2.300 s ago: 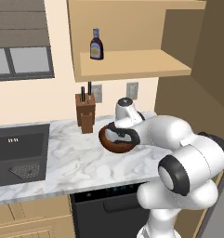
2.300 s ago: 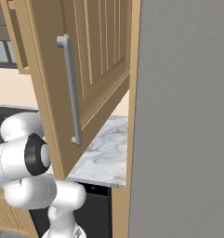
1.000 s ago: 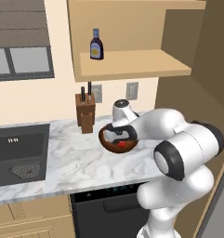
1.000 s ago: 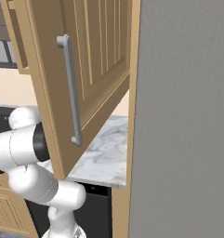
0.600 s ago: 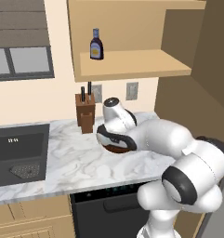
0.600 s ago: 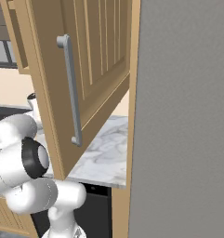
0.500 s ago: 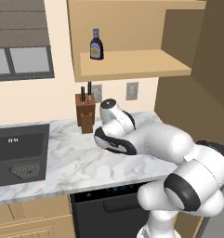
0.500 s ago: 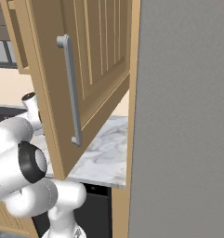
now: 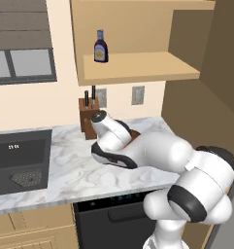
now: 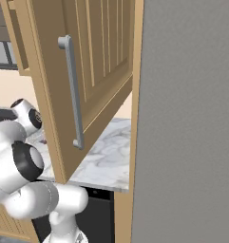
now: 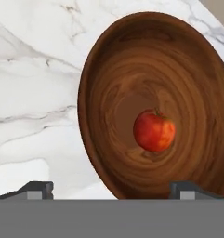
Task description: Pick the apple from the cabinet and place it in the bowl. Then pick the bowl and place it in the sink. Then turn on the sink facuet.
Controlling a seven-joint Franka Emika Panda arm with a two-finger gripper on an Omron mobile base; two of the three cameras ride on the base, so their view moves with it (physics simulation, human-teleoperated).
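Apple (image 11: 154, 130) lies inside bowl (image 11: 187, 69); gripper (image 11: 111, 188) spread wide, holding nothing

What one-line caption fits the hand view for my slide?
Tool open above the wooden bowl on the marble counter, red apple resting inside it.
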